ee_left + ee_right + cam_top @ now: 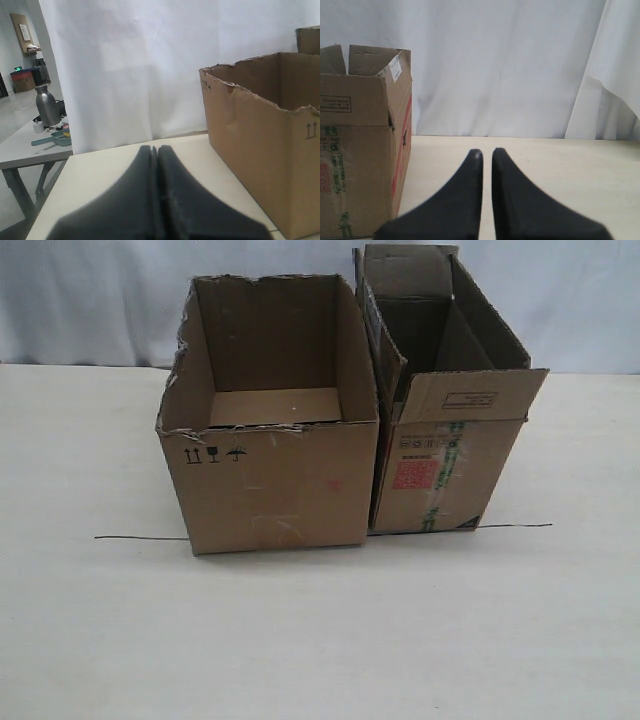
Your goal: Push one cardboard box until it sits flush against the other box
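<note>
1. On the pale table (320, 640), in the exterior view, the cardboard box (265, 480) stands left of centre with its torn rim up. The other box (450, 455) stands right beside it, flaps open and red label facing front. Their near walls look to touch higher up. A thin dark sliver shows between them lower down, so I cannot tell whether they are fully flush. A black line (140, 538) runs across the table under both front edges, probably as an alignment mark. Neither arm appears in this view.

2. Left wrist view: the left gripper (154, 148) has its jaws pressed together and holds nothing. Closed like this it makes a blunt, stiff pusher, which suits a shove better than a grasp. It sits low over the table, well apart from the cardboard box's (260, 150) outer side wall. A metal bottle (47, 105) stands on a separate table behind.

3. Right wrist view: the right gripper (487, 152) is all but closed, with a thin slit between its jaws and nothing held. It sits low and clear of the other box (365, 140), off that box's outer side. From there it could brace the box against sliding.
</note>
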